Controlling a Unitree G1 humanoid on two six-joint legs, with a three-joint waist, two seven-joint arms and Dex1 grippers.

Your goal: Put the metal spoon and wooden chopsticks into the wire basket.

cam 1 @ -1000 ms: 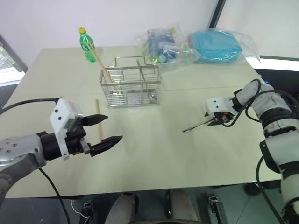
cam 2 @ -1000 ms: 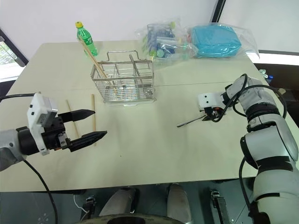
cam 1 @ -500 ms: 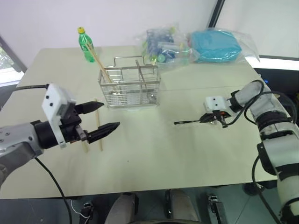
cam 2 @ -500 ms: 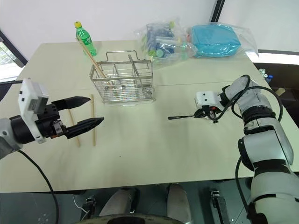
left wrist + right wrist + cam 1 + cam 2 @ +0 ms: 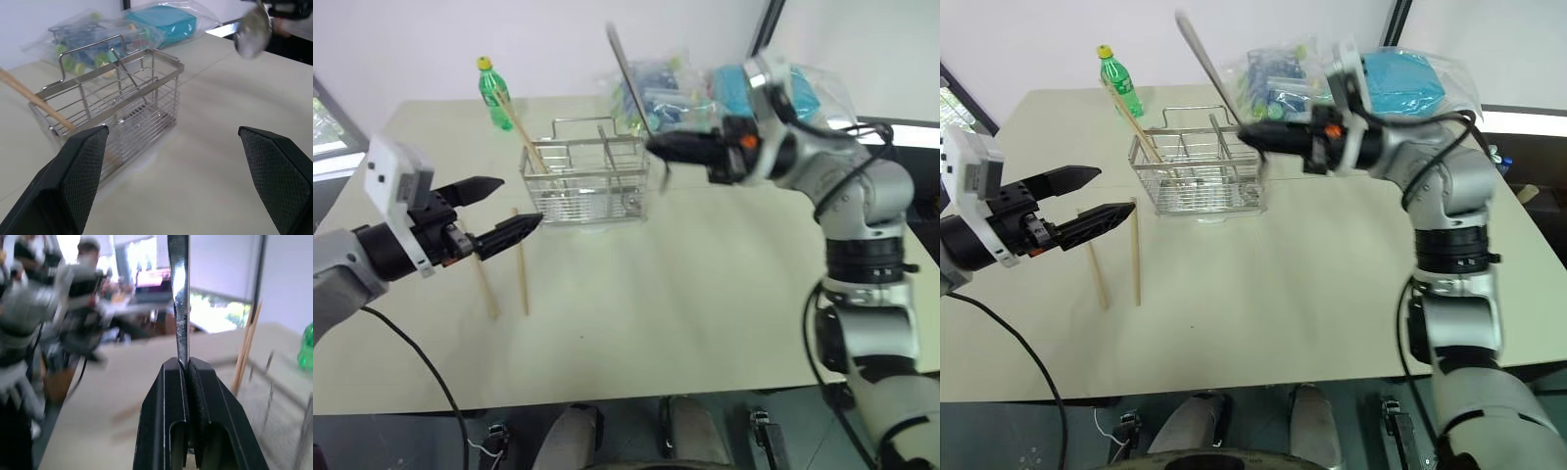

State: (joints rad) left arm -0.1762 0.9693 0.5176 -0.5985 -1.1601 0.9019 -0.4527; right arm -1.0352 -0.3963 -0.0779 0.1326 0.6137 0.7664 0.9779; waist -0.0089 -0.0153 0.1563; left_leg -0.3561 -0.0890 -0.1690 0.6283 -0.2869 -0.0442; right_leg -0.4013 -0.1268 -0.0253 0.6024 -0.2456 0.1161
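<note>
Right gripper: black fingers pressed together on the handle of the slim shiny metal spoon, held above the silver wire-grid basket; its bowl, blurred, shows in the left wrist view.
Left gripper: fingers spread wide, holding nothing.
Light-brown wooden chopsticks: two leaning in the basket; two on the cream table partly hidden by the left gripper.
Green plastic bottle: label unreadable.
Clear plastic bags: contents indistinct.

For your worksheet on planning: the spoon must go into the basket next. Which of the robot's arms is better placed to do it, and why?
The right. Its claw is shut on the spoon, held up beside the basket. The left claw is open and empty, nearer the two chopsticks on the table.
</note>
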